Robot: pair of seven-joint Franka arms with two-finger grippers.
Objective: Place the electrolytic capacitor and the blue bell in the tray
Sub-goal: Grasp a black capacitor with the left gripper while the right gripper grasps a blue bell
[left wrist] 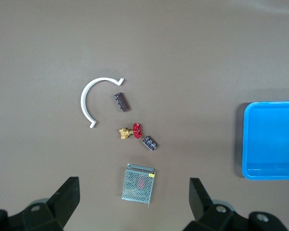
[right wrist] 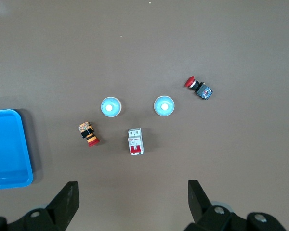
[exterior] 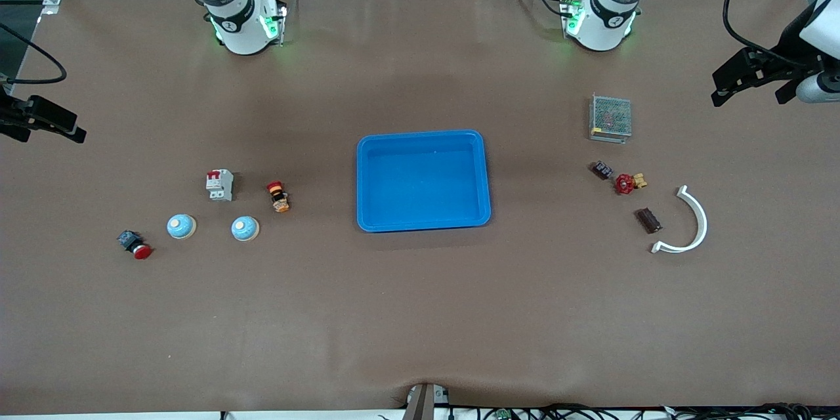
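The bright-blue tray (exterior: pixel 359 177) lies empty at the table's middle; its edge shows in the left wrist view (left wrist: pixel 245 139) and the right wrist view (right wrist: pixel 26 144). Two blue bells (exterior: pixel 181 226) (exterior: pixel 245 228) sit toward the right arm's end, also in the right wrist view (right wrist: pixel 111 106) (right wrist: pixel 164 105). Two dark capacitor-like cylinders (exterior: pixel 648 220) (exterior: pixel 602 170) lie toward the left arm's end, also in the left wrist view (left wrist: pixel 121 102) (left wrist: pixel 150 143). My left gripper (exterior: pixel 751 88) (left wrist: pixel 134 185) is open and empty, high over its end. My right gripper (exterior: pixel 49 134) (right wrist: pixel 132 187) is open and empty, high over its end.
A metal mesh box (exterior: pixel 610 118), a red-handled valve (exterior: pixel 629 182) and a white curved piece (exterior: pixel 692 223) lie by the capacitors. A grey breaker (exterior: pixel 220 185), an orange-and-red button (exterior: pixel 278 197) and a red push button (exterior: pixel 134 244) lie by the bells.
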